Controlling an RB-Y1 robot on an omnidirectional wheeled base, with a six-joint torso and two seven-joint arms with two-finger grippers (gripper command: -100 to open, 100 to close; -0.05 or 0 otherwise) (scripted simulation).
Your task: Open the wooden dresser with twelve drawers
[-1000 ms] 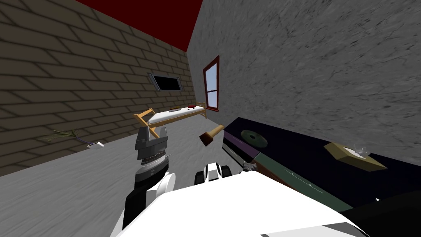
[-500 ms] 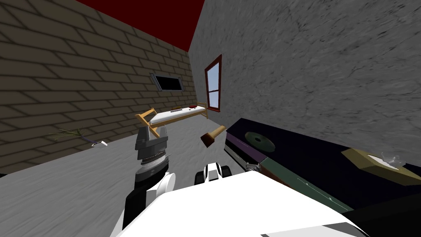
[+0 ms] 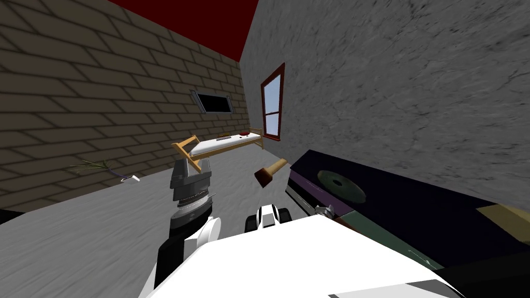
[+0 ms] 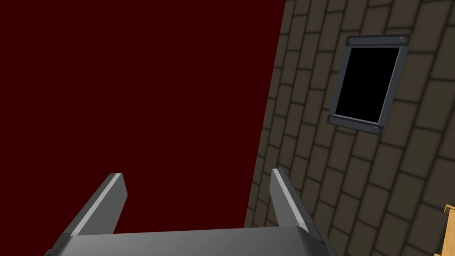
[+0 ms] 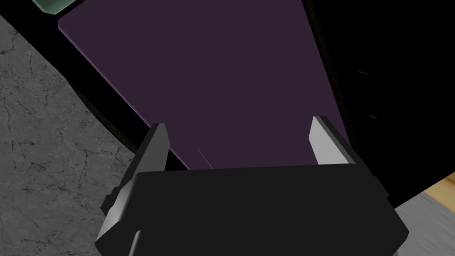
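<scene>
Along the grey wall on my right, dark dresser runs lengthwise toward the window; right gripper gapes empty, facing its purple drawer front; left gripper raised, equally wide, empty.

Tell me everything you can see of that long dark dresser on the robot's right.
The dresser is long and low, with a flat, nearly black top, standing along the grey wall on the grey floor. Its front shows flat coloured panels: a purple panel and a green panel beside it. A dark green disc lies on top, with a tan thing further along. The right gripper, open, points closely at the purple panel.
</scene>
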